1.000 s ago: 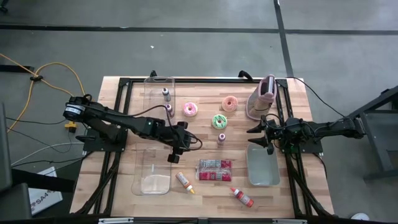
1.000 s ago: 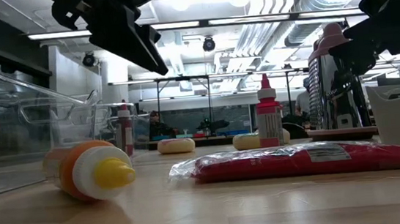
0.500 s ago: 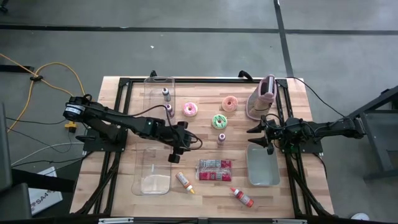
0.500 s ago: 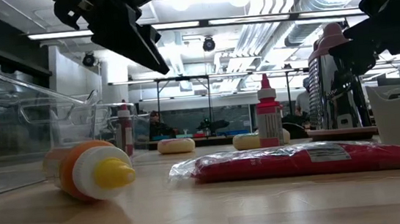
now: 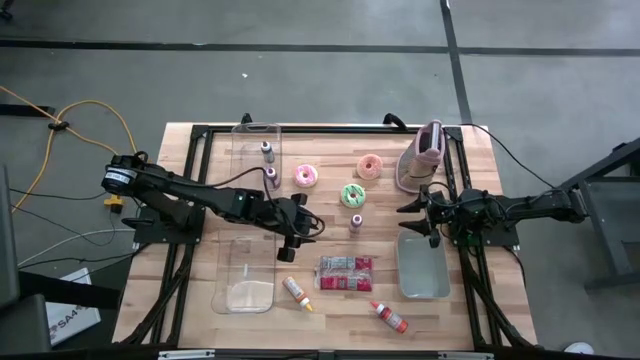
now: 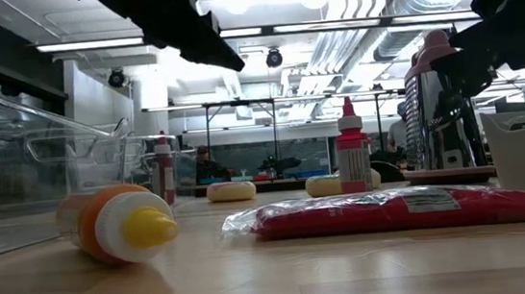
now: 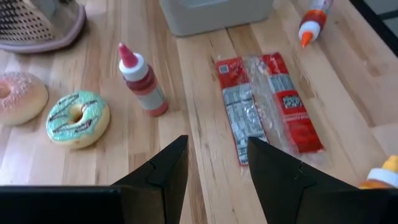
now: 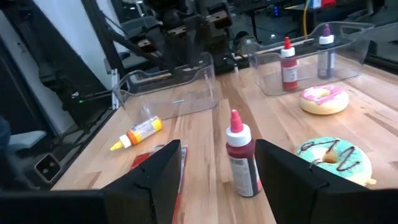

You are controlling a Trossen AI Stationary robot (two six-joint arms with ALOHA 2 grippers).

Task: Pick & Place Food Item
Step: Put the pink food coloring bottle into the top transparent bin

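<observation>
Two red food packets are laid flat, their long axes across the table. Both grippers, left gripper (image 5: 291, 243) and right gripper (image 5: 409, 221), are seen open and empty.

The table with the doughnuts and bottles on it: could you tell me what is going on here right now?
Neither arm holds anything. The left gripper hangs open above the table's middle, beside the clear bin, with the red packaged food and the green doughnut ahead of it. The right gripper waits open beside the grey container. No food item has been picked up yet.
</observation>
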